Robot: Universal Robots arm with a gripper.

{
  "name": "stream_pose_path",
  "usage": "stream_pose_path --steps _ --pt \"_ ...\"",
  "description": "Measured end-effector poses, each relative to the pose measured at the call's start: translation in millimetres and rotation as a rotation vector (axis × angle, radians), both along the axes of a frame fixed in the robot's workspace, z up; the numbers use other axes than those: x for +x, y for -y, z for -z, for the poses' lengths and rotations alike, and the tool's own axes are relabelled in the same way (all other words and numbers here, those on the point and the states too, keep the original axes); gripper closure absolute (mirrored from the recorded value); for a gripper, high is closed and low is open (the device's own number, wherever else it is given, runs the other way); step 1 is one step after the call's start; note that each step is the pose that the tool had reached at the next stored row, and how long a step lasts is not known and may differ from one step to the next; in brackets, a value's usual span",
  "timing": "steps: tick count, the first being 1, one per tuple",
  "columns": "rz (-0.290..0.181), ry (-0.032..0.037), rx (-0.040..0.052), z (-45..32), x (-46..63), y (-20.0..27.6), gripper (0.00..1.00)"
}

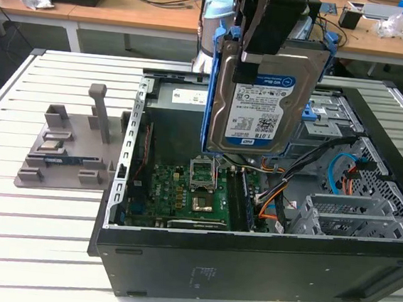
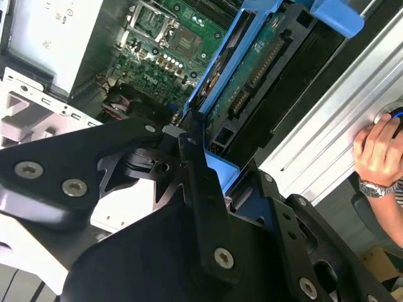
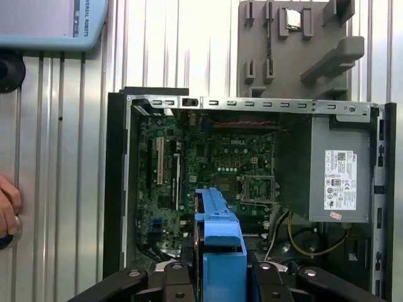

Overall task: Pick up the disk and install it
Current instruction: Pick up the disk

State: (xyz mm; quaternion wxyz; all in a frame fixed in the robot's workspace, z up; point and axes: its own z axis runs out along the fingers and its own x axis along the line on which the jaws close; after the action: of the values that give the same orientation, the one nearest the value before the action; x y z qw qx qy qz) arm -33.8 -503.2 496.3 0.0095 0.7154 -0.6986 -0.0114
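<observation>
A white-and-blue barcode label [image 1: 259,117] is seen on the disk [image 1: 305,79], held upright at the exterior view's upper centre, above the open case [image 1: 232,275]. The gripper [image 1: 253,59] is clamped on its top.

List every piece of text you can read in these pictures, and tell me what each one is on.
Only some can be quoted with confidence.
White-and-blue label on the disk, which the gripper holds above the open computer case: barcodes and print, mostly too fine to read, but "1.0TB" is legible.
White label on the power supply box: too fine to read.
Lettering along the edge of the robot's teach pendant: "VERSAL ROBOTS", sideways, partly cut off.
Faint marks on the computer case's side: unreadable.
</observation>
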Motion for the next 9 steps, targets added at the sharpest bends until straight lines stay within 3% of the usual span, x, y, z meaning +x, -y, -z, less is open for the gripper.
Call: stream_pose_path --steps 6,9 --pt "0.0 -0.0009 0.0001 0.6 9.1 5.5 0.63" --pt "0.0 -0.0034 -0.0001 0.9 29.0 7.8 0.63"
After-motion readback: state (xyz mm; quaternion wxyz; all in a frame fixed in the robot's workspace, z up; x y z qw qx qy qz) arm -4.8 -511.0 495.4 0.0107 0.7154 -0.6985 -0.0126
